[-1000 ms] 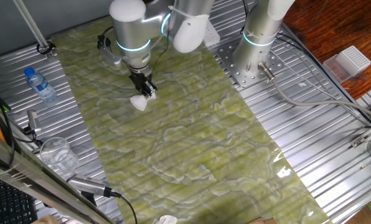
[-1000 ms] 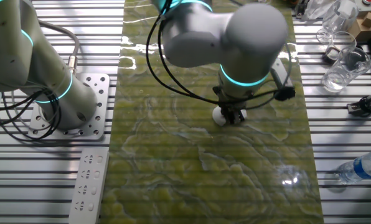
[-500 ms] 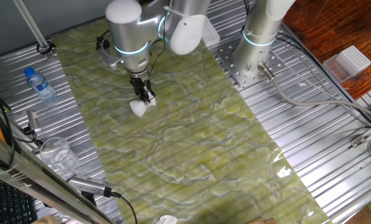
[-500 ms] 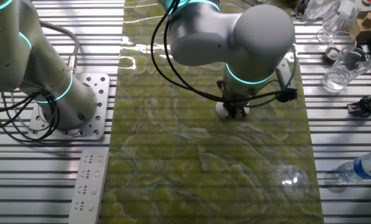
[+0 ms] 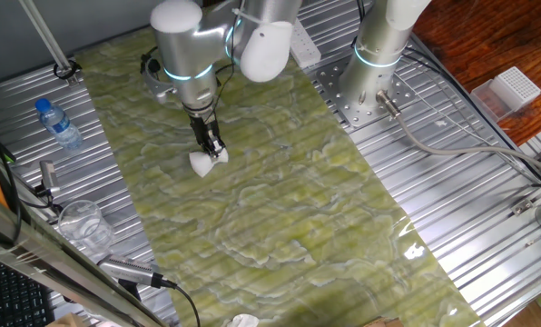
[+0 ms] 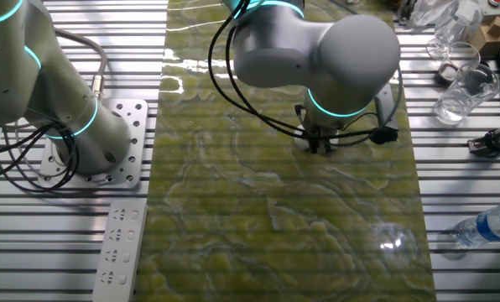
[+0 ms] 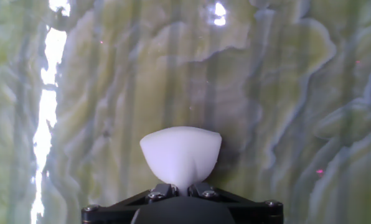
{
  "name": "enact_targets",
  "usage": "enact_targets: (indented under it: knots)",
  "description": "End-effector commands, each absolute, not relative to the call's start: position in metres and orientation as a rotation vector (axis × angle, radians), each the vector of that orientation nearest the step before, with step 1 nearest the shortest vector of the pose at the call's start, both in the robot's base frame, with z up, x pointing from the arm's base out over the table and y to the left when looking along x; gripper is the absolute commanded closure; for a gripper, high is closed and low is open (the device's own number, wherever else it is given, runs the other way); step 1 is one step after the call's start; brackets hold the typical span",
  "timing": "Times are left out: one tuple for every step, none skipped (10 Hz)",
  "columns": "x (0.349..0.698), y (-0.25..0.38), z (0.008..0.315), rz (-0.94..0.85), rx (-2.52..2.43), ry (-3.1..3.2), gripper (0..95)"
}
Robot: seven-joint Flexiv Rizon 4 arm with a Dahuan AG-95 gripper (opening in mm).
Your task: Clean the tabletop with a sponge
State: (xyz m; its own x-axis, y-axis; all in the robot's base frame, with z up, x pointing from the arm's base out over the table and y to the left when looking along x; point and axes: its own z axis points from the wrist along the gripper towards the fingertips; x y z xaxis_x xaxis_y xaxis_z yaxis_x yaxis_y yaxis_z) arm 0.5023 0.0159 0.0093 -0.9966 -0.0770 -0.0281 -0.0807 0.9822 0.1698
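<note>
The sponge (image 7: 180, 155) is pinched in the narrow jaws of the gripper (image 5: 210, 151) and held just above the tabletop (image 5: 280, 209), toward ten o'clock. Wiping is judged underway; a steady downward-pressed sweep is called for next.

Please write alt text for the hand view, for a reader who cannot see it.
A white sponge is pinched at its base by the robot's hand and bulges out above the fingers. Behind it, the glossy green-yellow marbled tabletop fills the view, with bright glare down the left side.
</note>
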Motion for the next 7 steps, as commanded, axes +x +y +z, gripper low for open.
enact_targets:
  knots:
    - [0.502, 0.019, 0.012, 0.272, -0.119, 3.111, 95.0]
    - [0.503, 0.022, 0.013, 0.275, -0.109, 3.11, 95.0]
    - [0.504, 0.026, 0.013, 0.282, -0.091, 3.109, 95.0]
    - [0.506, 0.034, 0.012, 0.298, -0.052, 3.109, 95.0]
    - [0.508, 0.041, 0.012, 0.327, -0.004, 3.11, 95.0]
    - [0.509, 0.047, 0.012, 0.34, 0.024, 3.109, 95.0]
    - [0.509, 0.05, 0.012, 0.343, 0.038, 3.11, 95.0]
